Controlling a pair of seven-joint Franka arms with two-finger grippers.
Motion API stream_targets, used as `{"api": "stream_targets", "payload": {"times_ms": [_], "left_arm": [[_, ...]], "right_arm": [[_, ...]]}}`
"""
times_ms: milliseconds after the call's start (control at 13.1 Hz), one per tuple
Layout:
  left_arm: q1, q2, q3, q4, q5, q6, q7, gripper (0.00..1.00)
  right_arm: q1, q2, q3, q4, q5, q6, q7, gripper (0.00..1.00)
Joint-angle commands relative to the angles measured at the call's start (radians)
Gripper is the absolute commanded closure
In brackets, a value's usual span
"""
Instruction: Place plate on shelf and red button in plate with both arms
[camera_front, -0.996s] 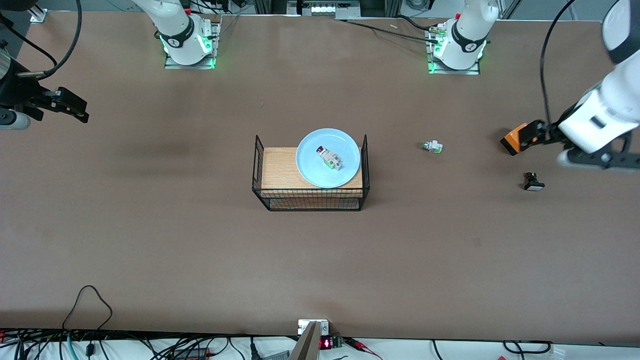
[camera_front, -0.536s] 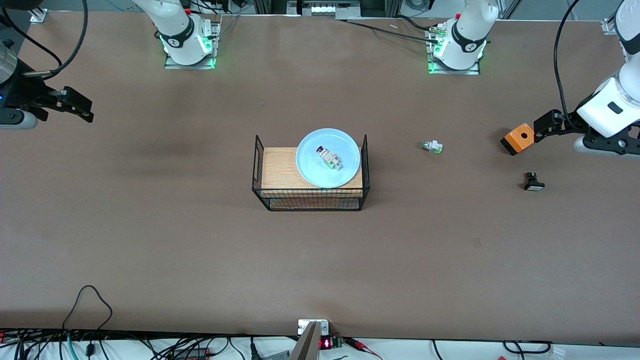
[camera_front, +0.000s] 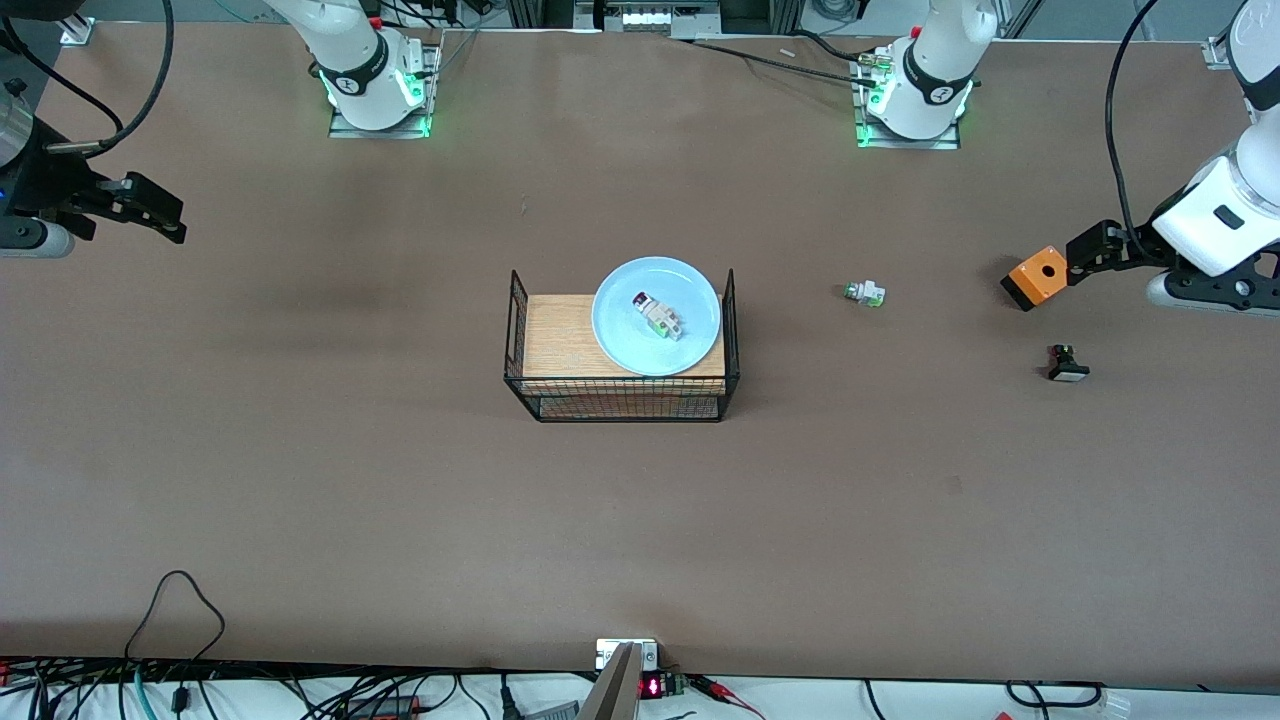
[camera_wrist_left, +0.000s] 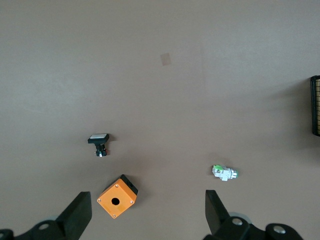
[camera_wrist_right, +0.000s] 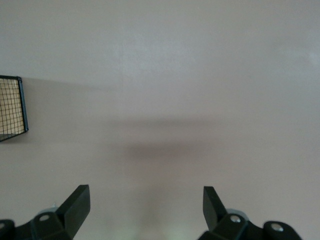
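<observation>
The pale blue plate (camera_front: 656, 316) sits on the wooden board in the wire basket (camera_front: 620, 400) at the table's middle. The red button (camera_front: 657, 314) lies on the plate, red cap toward the robots' bases. My left gripper (camera_front: 1085, 257) is open and empty, raised at the left arm's end of the table beside the orange box (camera_front: 1036, 277). In the left wrist view its jaws (camera_wrist_left: 148, 207) stand wide apart around the orange box (camera_wrist_left: 116, 197) below. My right gripper (camera_front: 160, 208) is open and empty, raised at the right arm's end of the table; its wrist view (camera_wrist_right: 145, 200) shows bare table.
A green-capped white part (camera_front: 864, 293) lies between the basket and the orange box; it also shows in the left wrist view (camera_wrist_left: 224, 172). A black part with a white face (camera_front: 1066, 363) lies nearer the front camera than the orange box, also in the left wrist view (camera_wrist_left: 99, 143).
The left arm drew back toward the table's end, off the orange box, then held still. The right gripper shifted slightly, then held still. Plate and button did not move.
</observation>
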Motion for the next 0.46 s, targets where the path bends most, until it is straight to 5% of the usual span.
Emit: {"api": "stream_targets", "payload": {"times_ms": [0, 383], "left_arm": [[-0.001, -0.026, 0.001, -0.028, -0.01, 0.011, 0.003, 0.0], [-0.001, -0.027, 0.001, -0.025, -0.01, 0.011, 0.003, 0.0]], "right_arm": [[-0.002, 0.009, 0.002, 0.024, 0.007, -0.051, 0.009, 0.0], [-0.002, 0.009, 0.002, 0.024, 0.005, -0.068, 0.007, 0.0]]}}
